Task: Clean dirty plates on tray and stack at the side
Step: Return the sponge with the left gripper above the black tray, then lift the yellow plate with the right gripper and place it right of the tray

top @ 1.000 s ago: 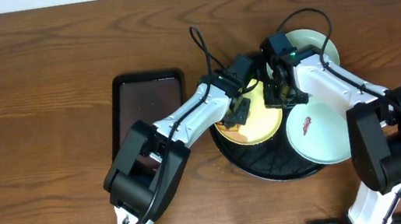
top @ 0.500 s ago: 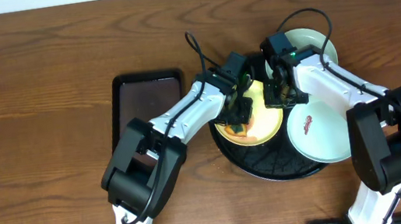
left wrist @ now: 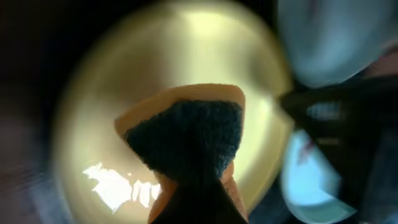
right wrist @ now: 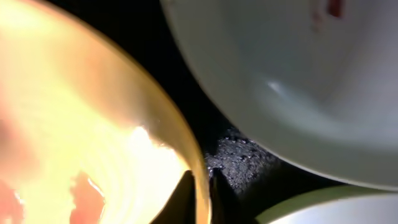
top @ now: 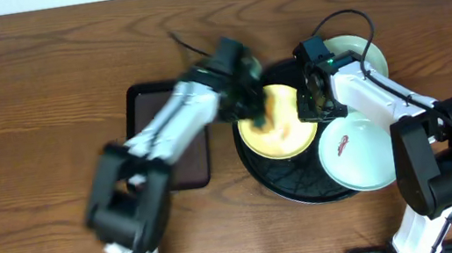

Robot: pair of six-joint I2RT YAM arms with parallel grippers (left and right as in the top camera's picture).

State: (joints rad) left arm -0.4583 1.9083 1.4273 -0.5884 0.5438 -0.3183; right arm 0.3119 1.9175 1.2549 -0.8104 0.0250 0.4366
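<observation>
**Overhead.** Since half a second ago the left arm, now motion-blurred, has swung up and to the left. The left gripper [top: 249, 98] has gone from the middle of the pale yellow plate [top: 289, 135] to its far-left edge, and it is clamped on a sponge [top: 260, 115]. The right gripper [top: 312, 105] has not moved and is nipped on that plate's right rim. The black tray [top: 306, 191] carries the yellow plate. A smeared mint-white plate [top: 359, 156] lies just robot-side of the right gripper, overhanging the tray rim. A second mint-white plate [top: 361, 47] lies just beyond that gripper. A brown rectangular tray [top: 153, 110] lies under the left arm.

**Left wrist.** The orange sponge [left wrist: 186, 134], with its dark scouring face, is held ahead of the claw above the yellow plate [left wrist: 118, 81].

**Right wrist.** The jaws are closed to a narrow slit on the yellow plate [right wrist: 81, 124] rim. Beside them are the tray floor [right wrist: 239, 158] and the smeared plate [right wrist: 292, 81].
</observation>
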